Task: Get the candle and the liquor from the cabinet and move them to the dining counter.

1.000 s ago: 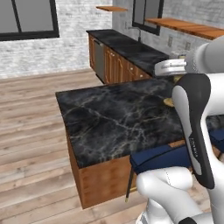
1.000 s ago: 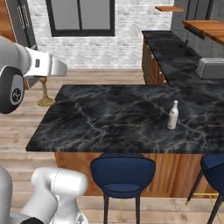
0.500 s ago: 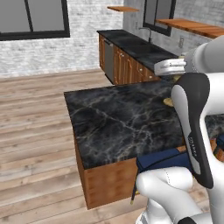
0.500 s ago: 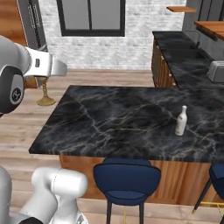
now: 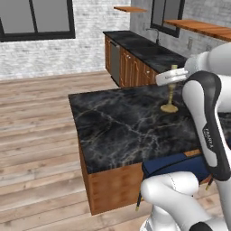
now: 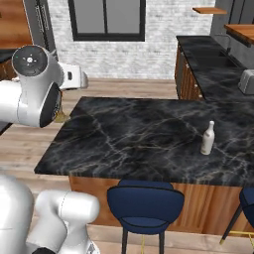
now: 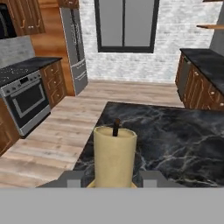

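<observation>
My pincer (image 7: pixel 111 178) is clenched on the candle (image 7: pixel 114 156) just under the wax, upright with wick up and long axis vertical, above the near left corner of the dining counter (image 5: pixel 131 131); whether the round foot touches the slab I cannot tell. I judge it light, stiff and top-heavy on its slim brass stem, the wax easily marked, so the stem is the place to hold. The liquor (image 6: pixel 208 138) stands upright on the dining counter, neck up, toward its far right side.
</observation>
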Controlling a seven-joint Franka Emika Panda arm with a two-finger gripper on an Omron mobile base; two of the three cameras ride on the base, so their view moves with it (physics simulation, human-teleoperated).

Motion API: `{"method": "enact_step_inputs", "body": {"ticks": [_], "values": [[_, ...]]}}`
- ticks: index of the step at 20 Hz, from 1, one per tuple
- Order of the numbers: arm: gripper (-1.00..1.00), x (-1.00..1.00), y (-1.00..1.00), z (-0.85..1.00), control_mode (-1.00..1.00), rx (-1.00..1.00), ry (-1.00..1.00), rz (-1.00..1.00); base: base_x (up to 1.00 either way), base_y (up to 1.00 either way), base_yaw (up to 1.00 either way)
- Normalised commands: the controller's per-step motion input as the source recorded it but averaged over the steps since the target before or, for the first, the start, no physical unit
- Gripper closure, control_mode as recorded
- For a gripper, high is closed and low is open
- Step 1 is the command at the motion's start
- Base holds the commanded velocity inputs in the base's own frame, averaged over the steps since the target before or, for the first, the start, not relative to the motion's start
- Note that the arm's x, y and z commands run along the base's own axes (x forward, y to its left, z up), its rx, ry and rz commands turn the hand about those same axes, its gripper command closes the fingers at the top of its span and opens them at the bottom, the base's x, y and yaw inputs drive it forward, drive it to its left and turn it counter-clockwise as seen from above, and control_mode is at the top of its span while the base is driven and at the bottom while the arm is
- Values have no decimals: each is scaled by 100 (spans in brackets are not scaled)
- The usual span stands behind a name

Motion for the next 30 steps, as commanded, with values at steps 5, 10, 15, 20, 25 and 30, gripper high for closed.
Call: {"method": "enact_step_inputs", "body": {"ticks": [5, 10, 15, 20, 25, 30], "values": [[100, 86, 1, -51, -100, -3, 0, 22, 0, 0, 0], [100, 76, 8, -48, -100, -1, 0, 3, 0, 0, 0], [100, 69, 3, -55, -100, 0, -2, 4, 0, 0, 0], [100, 59, 1, -58, -100, 3, -11, 6, 0, 0, 0], [100, 66, 4, -46, -100, 1, -5, 0, 0, 0, 0], [100, 59, 7, -4, -100, 0, 9, 2, 0, 0, 0]]}}
